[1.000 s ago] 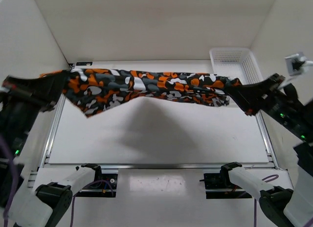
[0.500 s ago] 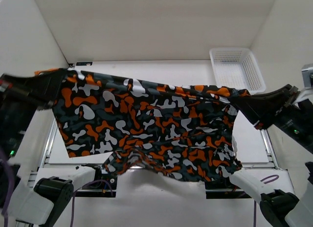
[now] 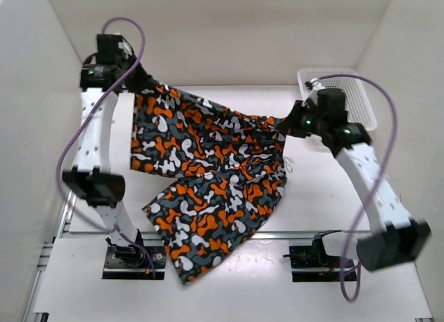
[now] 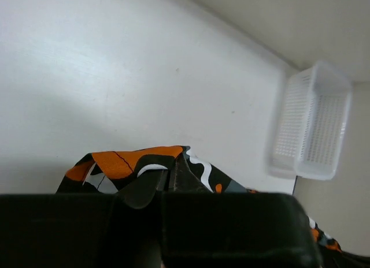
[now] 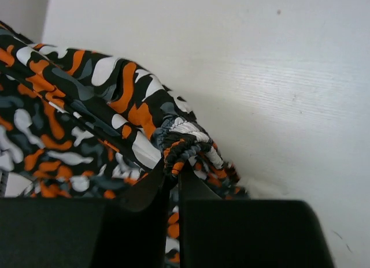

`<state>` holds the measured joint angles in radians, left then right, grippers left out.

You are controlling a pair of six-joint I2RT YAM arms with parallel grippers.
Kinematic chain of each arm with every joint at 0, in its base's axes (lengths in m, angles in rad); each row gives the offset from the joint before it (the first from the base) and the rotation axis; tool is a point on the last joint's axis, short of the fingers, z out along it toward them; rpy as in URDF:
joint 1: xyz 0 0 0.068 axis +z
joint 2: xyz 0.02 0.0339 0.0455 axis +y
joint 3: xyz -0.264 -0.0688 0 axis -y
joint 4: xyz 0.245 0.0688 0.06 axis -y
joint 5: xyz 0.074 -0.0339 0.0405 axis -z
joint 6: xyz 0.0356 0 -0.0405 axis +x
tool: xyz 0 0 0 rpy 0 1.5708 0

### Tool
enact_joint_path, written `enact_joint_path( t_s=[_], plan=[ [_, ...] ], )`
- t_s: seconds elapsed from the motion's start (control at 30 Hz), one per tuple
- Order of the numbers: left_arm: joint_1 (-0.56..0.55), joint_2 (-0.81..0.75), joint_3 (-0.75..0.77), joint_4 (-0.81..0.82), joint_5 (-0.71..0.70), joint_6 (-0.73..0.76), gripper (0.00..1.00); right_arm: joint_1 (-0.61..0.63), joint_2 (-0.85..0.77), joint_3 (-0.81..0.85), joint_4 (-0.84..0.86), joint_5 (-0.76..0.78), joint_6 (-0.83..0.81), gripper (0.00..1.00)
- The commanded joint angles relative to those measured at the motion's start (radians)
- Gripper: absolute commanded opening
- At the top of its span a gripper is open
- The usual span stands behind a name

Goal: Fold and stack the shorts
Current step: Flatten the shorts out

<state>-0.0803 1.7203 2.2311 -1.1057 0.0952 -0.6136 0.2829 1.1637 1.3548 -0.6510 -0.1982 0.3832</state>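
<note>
Orange-blotched shorts [image 3: 208,169] show their spread only overhead.

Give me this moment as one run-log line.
left gripper: shut on shorts | right gripper: shut on shorts | shorts: spread open, not folded

The arms are no longer raised high at the sides, close under the camera. Both now reach far out over the table [image 3: 326,197], so their whole length shows. The left gripper [image 3: 141,82] has gone to the far left corner. The right gripper [image 3: 283,125] has come in toward the middle, near the left side of the basket [image 3: 350,93], so the two stand closer together than before. The shorts [image 3: 208,169] were a tight band a second ago, then a wide hanging sheet. Now they hang lower and narrower, slanting from far left down to the right, with one leg trailing over the near edge by the left arm's base [image 3: 128,256].
</note>
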Motion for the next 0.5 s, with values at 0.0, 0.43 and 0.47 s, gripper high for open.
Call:
enact_joint_path(
  t_s=[0.0, 0.43, 0.47],
  plan=[
    [0.088, 0.106, 0.033, 0.04, 0.055, 0.035, 0.1, -0.083, 0.141, -0.078, 0.166, -0.009, -0.012, 0.0],
    [0.178, 0.593, 0.449, 0.114, 0.112, 0.014, 0.1, -0.074, 0.749, 0.312, 0.231, -0.035, 0.126, 0.0],
    [0.189, 0.584, 0.449, 0.115, 0.112, 0.014, 0.1, -0.074, 0.772, 0.338, 0.219, -0.035, 0.126, 0.0]
  ],
)
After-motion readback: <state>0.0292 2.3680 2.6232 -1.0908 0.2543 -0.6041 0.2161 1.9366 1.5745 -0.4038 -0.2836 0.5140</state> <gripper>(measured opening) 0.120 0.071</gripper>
